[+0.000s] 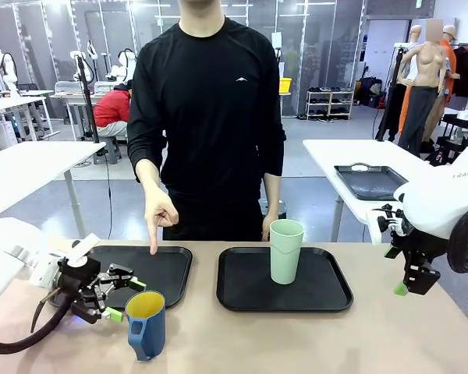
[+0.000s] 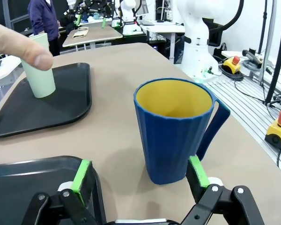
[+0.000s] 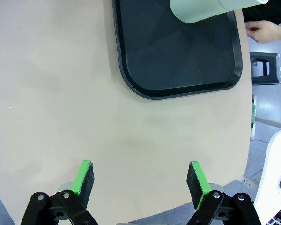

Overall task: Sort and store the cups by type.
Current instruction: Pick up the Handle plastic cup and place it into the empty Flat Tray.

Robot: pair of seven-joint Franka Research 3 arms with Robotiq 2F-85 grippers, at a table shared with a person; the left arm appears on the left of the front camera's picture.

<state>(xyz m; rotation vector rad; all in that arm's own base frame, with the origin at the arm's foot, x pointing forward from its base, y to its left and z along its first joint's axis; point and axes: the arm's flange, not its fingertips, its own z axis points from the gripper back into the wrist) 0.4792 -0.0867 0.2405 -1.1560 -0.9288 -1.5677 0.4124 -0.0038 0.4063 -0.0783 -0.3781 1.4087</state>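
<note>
The dark blue handled mug (image 1: 146, 323), yellow inside, stands upright on the table near the front left, beside the left black tray (image 1: 171, 261). My left gripper (image 1: 123, 300) is open at table height right next to it. In the left wrist view the mug (image 2: 175, 136) sits just ahead of the open left gripper (image 2: 139, 173), nearer its right finger. The pale mint tumbler (image 1: 285, 251) stands upright on the right black tray (image 1: 327, 292). My right gripper (image 1: 412, 282) hangs open above the table's right end; the right gripper (image 3: 140, 177) holds nothing.
A person stands at the far side, one hand (image 1: 159, 214) pointing a finger down at the left tray's far edge. The other hand (image 1: 268, 226) hangs behind the tumbler. Bare tabletop (image 1: 296, 343) lies in front of the right tray.
</note>
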